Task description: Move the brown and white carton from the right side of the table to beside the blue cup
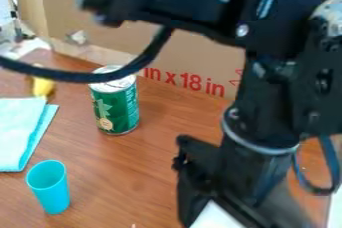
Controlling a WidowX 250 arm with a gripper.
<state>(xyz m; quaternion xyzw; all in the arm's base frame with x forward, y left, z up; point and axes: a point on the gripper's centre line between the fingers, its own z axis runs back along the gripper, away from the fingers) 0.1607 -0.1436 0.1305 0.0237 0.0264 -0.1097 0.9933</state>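
Arm on right, claw low

Arm point(274, 97) comes in from top, bends down at right. Claw point(195, 182) at bottom; can't tell if open or closed. White piece point(215, 217) against it, unidentified. Green can point(117, 106) upright, nearest on its left, cable point(63, 75) crossing its top in view. Surface point(123, 172) spans claw to blue cup point(52, 192). Box point(194, 54) borders the back.

The black arm point(274, 32) spans the top and bends down at right, its hand point(204, 177) hanging low.
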